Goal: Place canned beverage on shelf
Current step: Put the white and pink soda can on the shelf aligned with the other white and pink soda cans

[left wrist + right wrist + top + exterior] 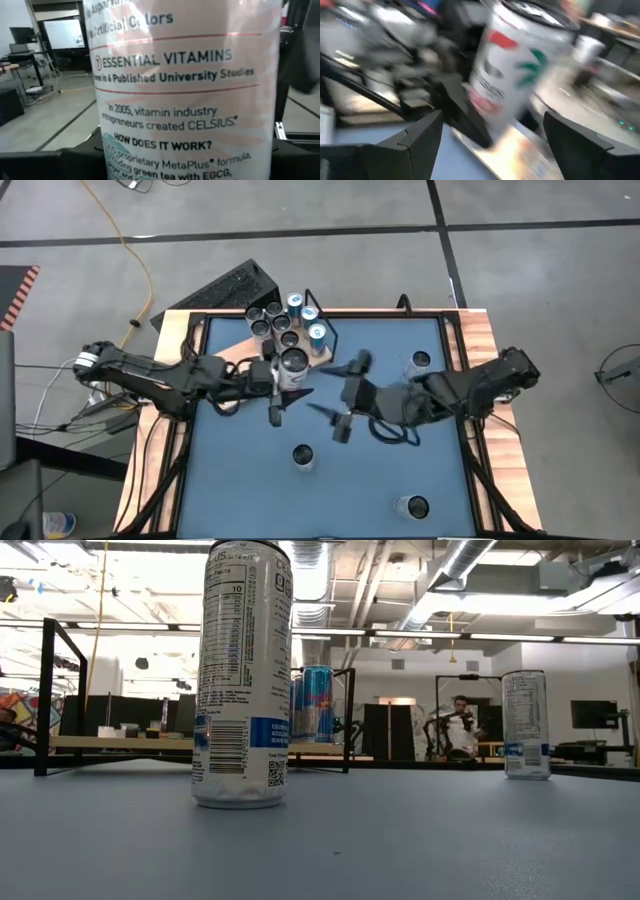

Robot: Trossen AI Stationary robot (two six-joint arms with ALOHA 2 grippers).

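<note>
My left gripper (pixel 283 378) is shut on a white Celsius can (pixel 295 360) held high above the shelf (pixel 236 346), a pale-wood board with a black wire frame. The can is clear of the board. The can fills the left wrist view (pixel 185 90). Several cans (pixel 275 320) stand on the shelf. My right gripper (pixel 348 397) is open and empty just right of the held can. The right wrist view shows that can (pixel 515 75) between its spread fingers (pixel 415 140). In the low view the shelf (pixel 120 743) carries a blue can (pixel 317 705).
Three loose cans stand on the blue tabletop: one at the centre front (pixel 303 455), one at the front right (pixel 412 507), one at the back right (pixel 420 361). In the low view a tall white can (pixel 240 675) stands close by and another (pixel 525 725) is farther right. A person (pixel 460 725) sits in the room behind.
</note>
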